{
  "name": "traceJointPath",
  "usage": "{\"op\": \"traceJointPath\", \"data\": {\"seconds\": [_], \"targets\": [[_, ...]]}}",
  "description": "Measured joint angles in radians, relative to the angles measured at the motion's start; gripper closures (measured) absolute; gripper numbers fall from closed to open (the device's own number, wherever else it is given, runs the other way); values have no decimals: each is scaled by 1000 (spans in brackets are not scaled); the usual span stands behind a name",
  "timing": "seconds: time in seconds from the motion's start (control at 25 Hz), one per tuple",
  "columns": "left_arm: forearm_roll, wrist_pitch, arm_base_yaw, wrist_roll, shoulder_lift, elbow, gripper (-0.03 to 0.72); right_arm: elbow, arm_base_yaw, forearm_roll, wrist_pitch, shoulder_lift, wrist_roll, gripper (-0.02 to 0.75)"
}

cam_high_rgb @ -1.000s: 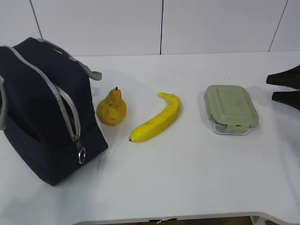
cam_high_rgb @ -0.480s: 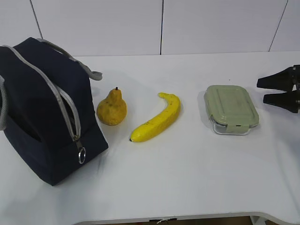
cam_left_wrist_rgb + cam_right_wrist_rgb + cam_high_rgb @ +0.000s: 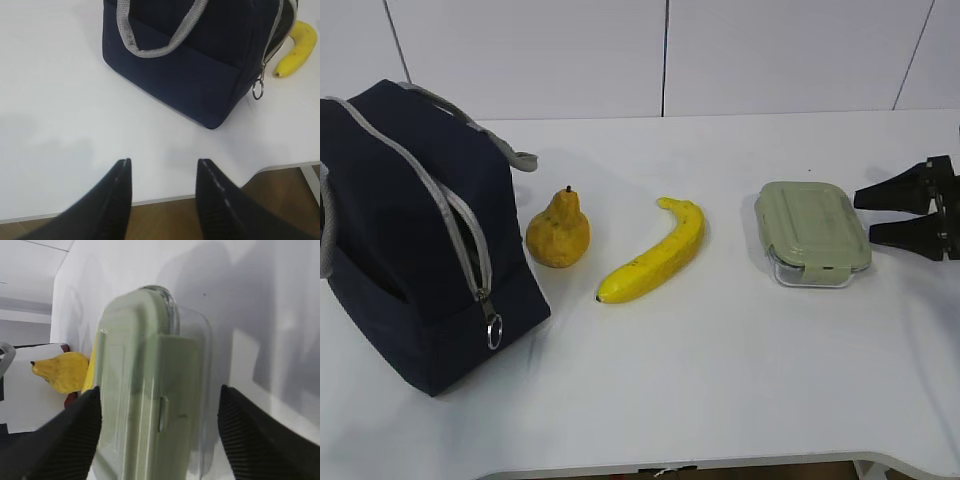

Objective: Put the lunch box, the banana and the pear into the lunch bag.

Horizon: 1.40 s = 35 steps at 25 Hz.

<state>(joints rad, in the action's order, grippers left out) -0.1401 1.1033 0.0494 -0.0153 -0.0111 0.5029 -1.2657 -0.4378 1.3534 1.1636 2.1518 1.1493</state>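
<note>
Left gripper (image 3: 162, 197): mine, half open and holding nothing; it hangs over the near edge of the white table (image 3: 55, 100), fingers spread apart.
Lunch bag (image 3: 410, 235): navy fabric with grey zipper trim, standing upright ahead of my left gripper and well apart from it; a grey webbing handle (image 3: 155, 35) droops over the side facing that gripper, and the zipper's ring pull (image 3: 494, 330) hangs at the bag's front corner.
Pear (image 3: 559, 232): golden with russet speckling, stem up, just beside the bag on the side away from my left gripper, far from my right one.
Banana (image 3: 655, 256): yellow, lying on its side between the pear and the lunch box, well apart from both grippers.
Lunch box (image 3: 812, 232): sage-green lid on a clear base, flat on the table, directly in front of my right gripper; in the right wrist view it fills the gap between my two fingers, yet I cannot tell that either finger touches it.
Right gripper (image 3: 864, 217): mine, spread wide and holding nothing, its fingertips just beside the lunch box's nearest short end.
</note>
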Motion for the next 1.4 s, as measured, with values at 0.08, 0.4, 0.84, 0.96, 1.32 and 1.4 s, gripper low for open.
{"op": "traceJointPath", "data": {"seconds": [0.08,0.4,0.84,0.96,1.32,1.4], "targets": [[0,0,0,0,0,0,383,0,5,0,0,3,-2,151],[0,0,0,0,0,0,383,0,49,-2,0,16,-3,151],[0,0,0,0,0,0,383,0,49,0,0,40,-11,151],[0,0,0,0,0,0,383,0,49,0,0,43,-11,151],[0,0,0,0,0,0,383,0,67,13,0,43,-11,188],[0,0,0,0,0,0,383,0,77,11,0,43,-11,209]]}}
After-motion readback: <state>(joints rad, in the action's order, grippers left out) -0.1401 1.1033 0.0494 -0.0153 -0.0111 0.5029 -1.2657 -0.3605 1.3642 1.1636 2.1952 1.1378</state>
